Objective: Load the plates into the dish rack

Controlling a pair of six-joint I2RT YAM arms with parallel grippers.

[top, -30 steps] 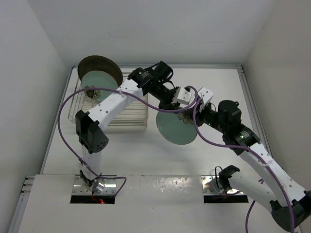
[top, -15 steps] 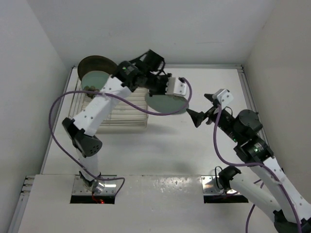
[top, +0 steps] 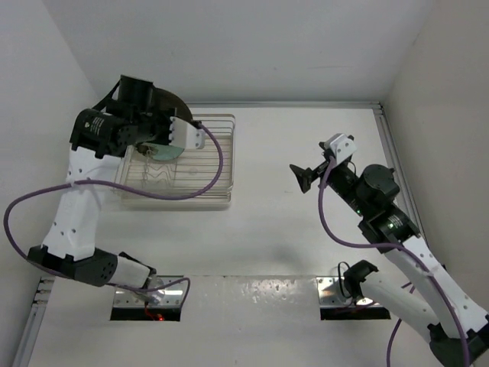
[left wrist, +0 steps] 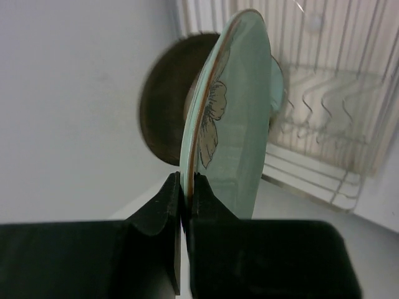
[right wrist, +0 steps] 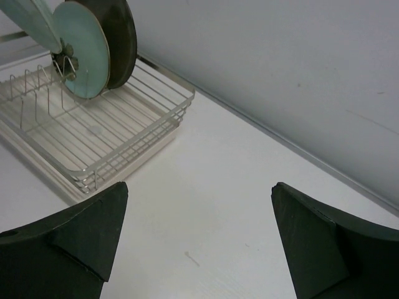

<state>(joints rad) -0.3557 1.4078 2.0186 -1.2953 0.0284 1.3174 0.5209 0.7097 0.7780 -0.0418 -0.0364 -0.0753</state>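
The held mint plate (left wrist: 237, 112) is clamped at its rim between the 2 fingers of the left tool (left wrist: 185, 180). It stands nearly on edge, with its brown flower motif facing the right of the left wrist view. This plate hangs above the dish rack (right wrist: 134, 131), over the row of upright wire prongs (right wrist: 37, 78). Whether its lower edge touches the wires cannot be determined. Just behind it, 2 more plates stand on edge inside the rack. The second mint plate (right wrist: 84, 53) is seated between prongs, and the dark brown plate (right wrist: 124, 31) is directly behind it. Those 2 plates are either very close or touching. Together they occupy the far end of the rack, and the rest of the wire grid carries nothing. The rack rests on the white bench (top: 290, 229) at its far left, close beside the left wall (top: 46, 115). The right tool (right wrist: 198, 190) hangs over the bare bench surface, to the right of the rack and well apart from it. Its 2 fingers are spread wide and grip nothing. The right wrist view looks between these fingers toward the rack and all 3 plates.
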